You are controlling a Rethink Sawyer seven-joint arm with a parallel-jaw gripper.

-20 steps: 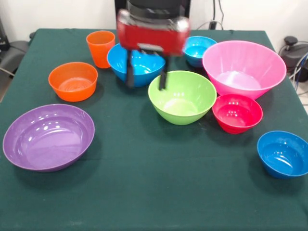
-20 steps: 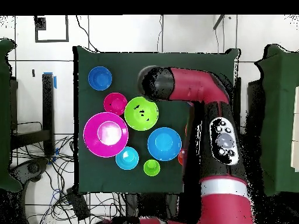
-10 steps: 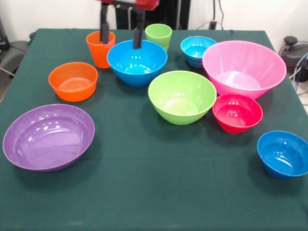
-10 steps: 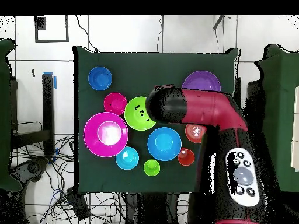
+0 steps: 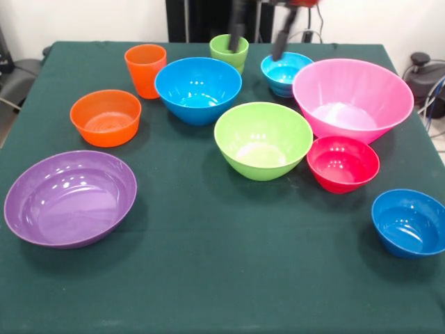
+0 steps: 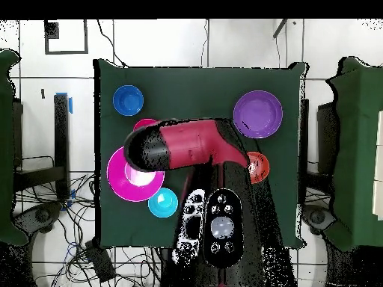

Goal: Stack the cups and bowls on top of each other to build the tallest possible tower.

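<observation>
One camera faces the table [image 5: 208, 278] from across it at close range; another, farther off, looks straight down on the same table.

My dark green cloth-covered surface [image 5: 208, 278] stands on a pale tiled floor [image 6: 187, 45] strewn with black cables [image 6: 52, 224].

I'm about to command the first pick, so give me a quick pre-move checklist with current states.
1. Gripper open: ok, fingers apart.
2. Gripper empty: ok, nothing held.
3. Anything stacked yet: not ok, every bowl and cup sits alone.
4. Green cup upright: ok.
5. Orange cup upright and free: ok.
6. Gripper lined up over one target: cannot tell; it hangs between the green cup and the small blue bowl.
</observation>
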